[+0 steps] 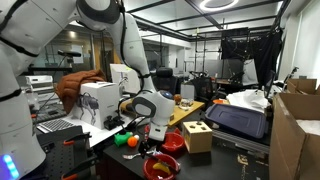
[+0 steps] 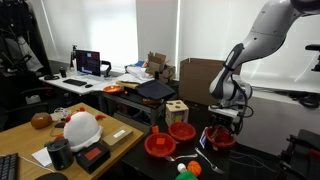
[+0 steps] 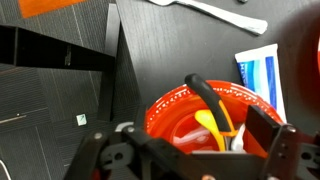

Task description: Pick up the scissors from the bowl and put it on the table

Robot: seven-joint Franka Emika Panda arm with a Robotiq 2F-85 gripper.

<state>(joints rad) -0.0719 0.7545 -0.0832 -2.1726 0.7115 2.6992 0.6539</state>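
Inside a red bowl point(image 3: 168, 112), upright on the flat black top of the table point(image 3: 150, 50): scissors point(image 3: 207, 98), handles black and yellow, resting against the inner wall, blades not to be made out. Not on the table top itself. Same red bowl point(image 2: 222, 141) close to a table edge.

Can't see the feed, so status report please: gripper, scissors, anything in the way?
Gripper open, above red bowl. Scissors in bowl, not gripped. No obstruction seen between them.
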